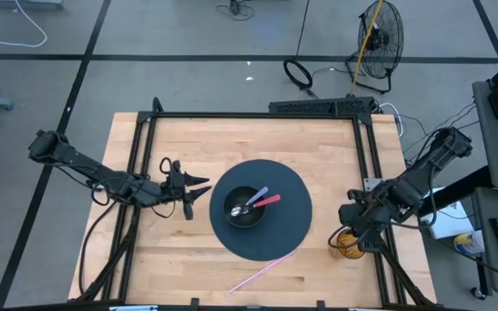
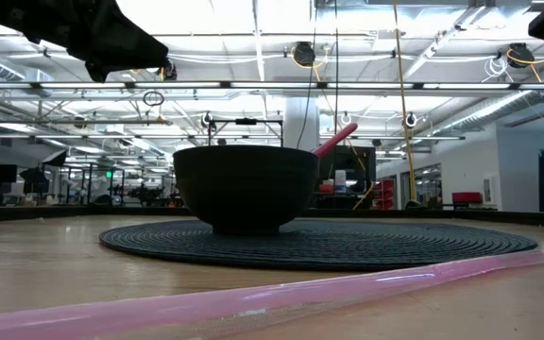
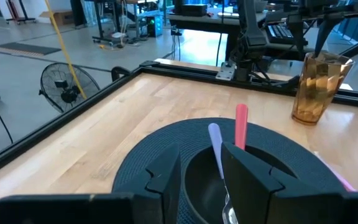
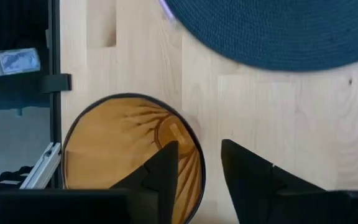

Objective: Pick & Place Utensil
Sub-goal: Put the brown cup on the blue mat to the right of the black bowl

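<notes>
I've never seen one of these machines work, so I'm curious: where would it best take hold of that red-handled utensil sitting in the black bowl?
Probably by the red handle. It sticks up and out over the bowl rim, tilted toward the right arm's side, so it is free all round, while the utensil's other end lies down in the bowl beside a lilac-handled utensil. Coming down from above, fingers either side of the handle, looks easiest.

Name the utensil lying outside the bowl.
The pink straw: it lies flat on the table past the mat's edge, while the red-handled and lavender-handled utensils rest in the bowl.
</notes>
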Controlling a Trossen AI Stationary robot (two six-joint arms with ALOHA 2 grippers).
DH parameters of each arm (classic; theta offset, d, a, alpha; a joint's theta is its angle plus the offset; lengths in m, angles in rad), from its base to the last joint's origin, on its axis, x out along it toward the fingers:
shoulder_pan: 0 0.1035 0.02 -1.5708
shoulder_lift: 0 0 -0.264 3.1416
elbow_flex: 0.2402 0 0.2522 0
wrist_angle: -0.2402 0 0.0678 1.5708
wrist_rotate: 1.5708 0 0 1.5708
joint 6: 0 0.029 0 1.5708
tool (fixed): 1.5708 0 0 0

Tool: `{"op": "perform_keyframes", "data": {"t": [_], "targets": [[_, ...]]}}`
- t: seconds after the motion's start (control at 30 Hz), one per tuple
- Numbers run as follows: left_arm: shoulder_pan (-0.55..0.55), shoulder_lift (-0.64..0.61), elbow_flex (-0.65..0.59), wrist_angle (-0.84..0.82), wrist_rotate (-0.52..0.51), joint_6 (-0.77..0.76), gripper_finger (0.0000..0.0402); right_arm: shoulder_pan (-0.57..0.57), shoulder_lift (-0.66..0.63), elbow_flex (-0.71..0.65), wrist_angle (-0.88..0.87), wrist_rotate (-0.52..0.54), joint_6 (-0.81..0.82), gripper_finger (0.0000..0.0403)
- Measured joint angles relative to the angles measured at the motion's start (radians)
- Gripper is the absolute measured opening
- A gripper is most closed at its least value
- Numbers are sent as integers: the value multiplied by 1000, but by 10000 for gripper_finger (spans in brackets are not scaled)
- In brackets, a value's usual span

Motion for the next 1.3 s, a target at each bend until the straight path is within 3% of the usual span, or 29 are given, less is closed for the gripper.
{"op": "perform_keyframes", "data": {"t": [0.33, 0.67, 1.3], "targets": [[0, 0, 0, -3, 0, 4, 122, 0, 0, -3, -23, -1, 27, 165], [1, 0, 0, -7, 0, 29, 122, 0, 2, -111, 2, -55, 102, 146], [14, 0, 0, -8, 10, 63, 122, -1, 2, -116, 61, -21, 107, 107]]}}
